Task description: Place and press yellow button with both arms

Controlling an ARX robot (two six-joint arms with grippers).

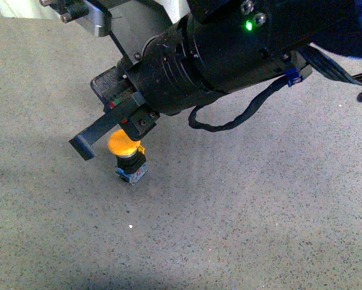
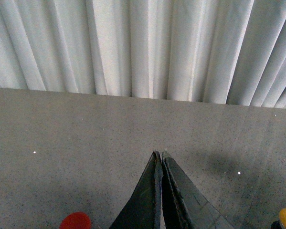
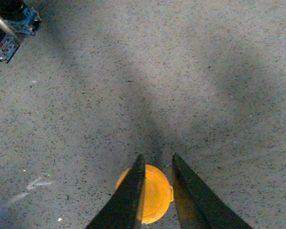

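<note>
My right fingers [image 3: 131, 195] stand slightly parted, gripping nothing, directly above the yellow button [image 3: 157, 191]. My left fingers [image 2: 181, 200] are closed and empty. The button sits upright on the grey surface [image 1: 259, 211], left of centre. I judge it light, rigid and tippy on its small base, so I would grip the black collar and press the cap squarely. I cannot tell whether the fingers touch the cap, and the wrist view hides the base.

Bulky black cylindrical right arm [image 1: 229, 54] is showing a lit green LED [image 1: 249, 25], silver screw heads [image 1: 247, 7], trailing a looped black cable [image 1: 229, 124] off a blue clip [image 1: 292, 77]; small red mark [image 1: 112, 104] by flat black fingers [image 1: 102, 130].
</note>
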